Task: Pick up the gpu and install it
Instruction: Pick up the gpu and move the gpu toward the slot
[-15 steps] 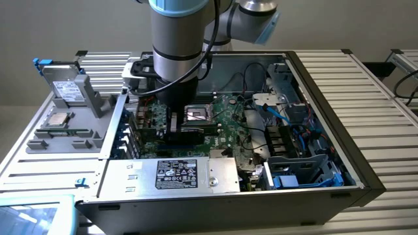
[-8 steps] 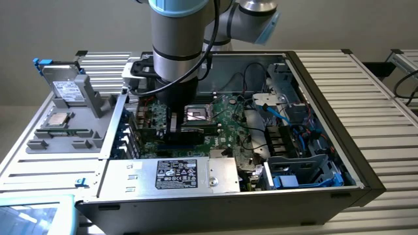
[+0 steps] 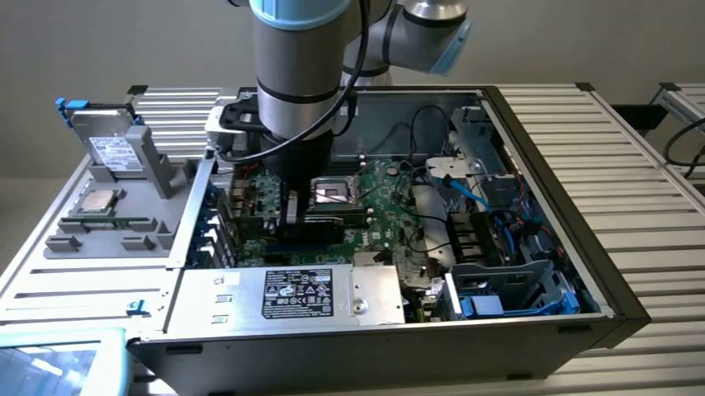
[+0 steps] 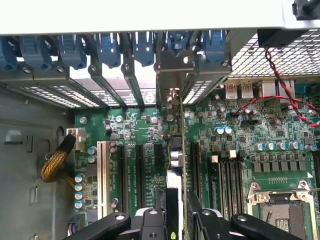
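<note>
One gpu (image 4: 174, 187) is seen edge-on in the wrist view, clamped upright between the two black fingers (image 4: 150, 222) of the gripper (image 4: 175, 222), which is closed narrowly on the card's two faces. The card is held over the green motherboard (image 4: 135, 125), in line with the black expansion slots (image 4: 140, 170), and its metal bracket (image 4: 172, 75) is placed at the slotted rear wall of the case, among the blue retaining clips (image 4: 107, 47). Whether its lower edge is seated in a slot cannot be told. In the exterior view the arm (image 3: 297, 74) is pointed down into the open computer case (image 3: 573, 216), which is laid flat on the ribbed bench (image 3: 650, 206); the gripper is positioned just beside the processor socket (image 3: 330, 191). A labelled power supply (image 3: 292, 295) is mounted along the case's near edge. A grey tray (image 3: 99, 252) is set beside the case at the exterior view's left, with a hard drive (image 3: 111, 148) propped in it
</note>
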You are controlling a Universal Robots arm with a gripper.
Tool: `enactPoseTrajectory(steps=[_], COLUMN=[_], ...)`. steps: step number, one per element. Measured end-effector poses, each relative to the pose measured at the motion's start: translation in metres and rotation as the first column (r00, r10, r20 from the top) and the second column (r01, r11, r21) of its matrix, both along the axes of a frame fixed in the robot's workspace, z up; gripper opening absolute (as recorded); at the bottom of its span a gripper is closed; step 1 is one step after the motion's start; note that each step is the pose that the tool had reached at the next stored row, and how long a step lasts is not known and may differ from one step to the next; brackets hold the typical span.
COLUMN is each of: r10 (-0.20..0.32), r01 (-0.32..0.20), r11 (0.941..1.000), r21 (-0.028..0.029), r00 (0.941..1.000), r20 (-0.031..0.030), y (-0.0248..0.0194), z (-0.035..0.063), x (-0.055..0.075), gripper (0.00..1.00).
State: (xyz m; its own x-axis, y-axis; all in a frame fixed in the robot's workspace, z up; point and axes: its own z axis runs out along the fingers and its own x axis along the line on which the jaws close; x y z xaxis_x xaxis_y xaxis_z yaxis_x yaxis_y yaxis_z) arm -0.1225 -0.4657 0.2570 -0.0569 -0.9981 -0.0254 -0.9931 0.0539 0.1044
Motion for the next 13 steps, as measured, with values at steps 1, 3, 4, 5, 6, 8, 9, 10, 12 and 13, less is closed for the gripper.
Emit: enactPoseTrajectory(steps=[1,3,4,5,6,8,9,10,12,13], r10=[0.0,0.0,0.0,0.0,0.0,0.0,0.0,0.0,0.0,0.0], r01=[0.0,0.0,0.0,0.0,0.0,0.0,0.0,0.0,0.0,0.0], r11=[1.0,1.0,1.0,1.0,1.0,1.0,1.0,1.0,1.0,1.0], r21=[0.0,-0.0002,-0.0002,-0.0002,-0.0003,-0.0002,-0.0002,-0.0001,-0.0002,-0.0001], r00=[1.0,1.0,1.0,1.0,1.0,1.0,1.0,1.0,1.0,1.0], r20=[0.0,-0.0001,-0.0002,-0.0002,-0.0002,-0.0002,-0.0001,-0.0001,-0.0002,-0.0002], y=[0.0,0.0,0.0,0.0,0.0,-0.0001,-0.0001,-0.0001,-0.0001,-0.0001], z=[-0.0005,-0.0011,-0.0011,-0.0011,-0.0011,-0.0015,-0.0015,-0.0015,-0.0015,-0.0011], x=[-0.0001,-0.0002,-0.0002,-0.0002,-0.0003,-0.0004,-0.0004,-0.0005,-0.0006,-0.0006], gripper=[0.28,0.28,0.28,0.28,0.28,0.28,0.28,0.28,0.28,0.28])
